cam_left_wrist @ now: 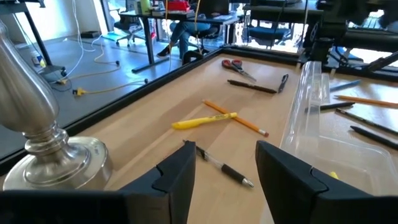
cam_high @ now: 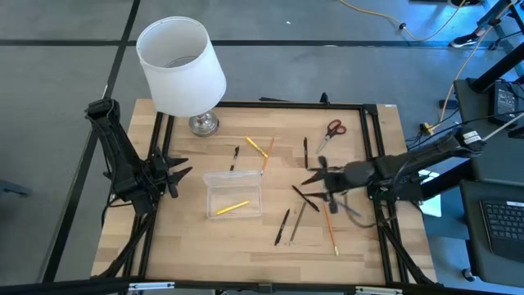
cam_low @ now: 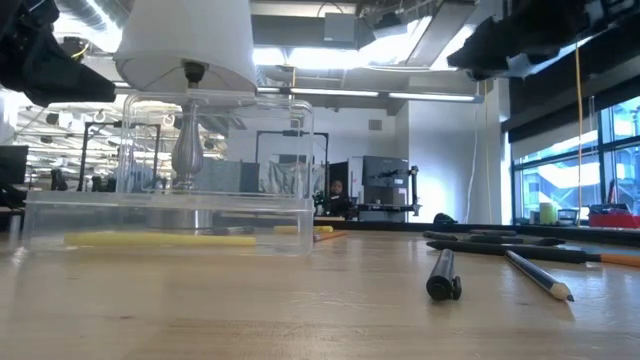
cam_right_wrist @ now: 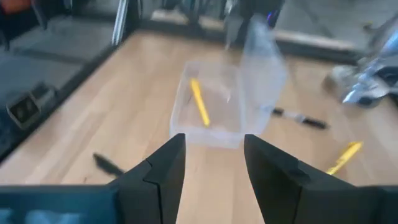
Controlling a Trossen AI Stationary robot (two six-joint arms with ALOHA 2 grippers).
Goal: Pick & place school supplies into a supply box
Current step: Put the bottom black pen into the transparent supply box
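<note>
High view shows my right gripper (cam_high: 315,179) with fingers apart and empty above scattered pens (cam_high: 304,205), box (cam_high: 233,195) left of it holding one yellow pencil (cam_high: 232,207); a skewed descent could scatter them.

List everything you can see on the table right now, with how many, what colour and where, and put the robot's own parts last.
supply box: one, clear plastic, table middle, lid up
yellow pen: one, inside the box
lamp: one, white shade, silver base, far left corner
scissors: one, red-handled, far right
loose pens and pencils: about nine, yellow, orange, black, scattered behind and right of the box
left gripper: open, empty, left of the box
right gripper: open, empty, above the pencils right of the box
</note>
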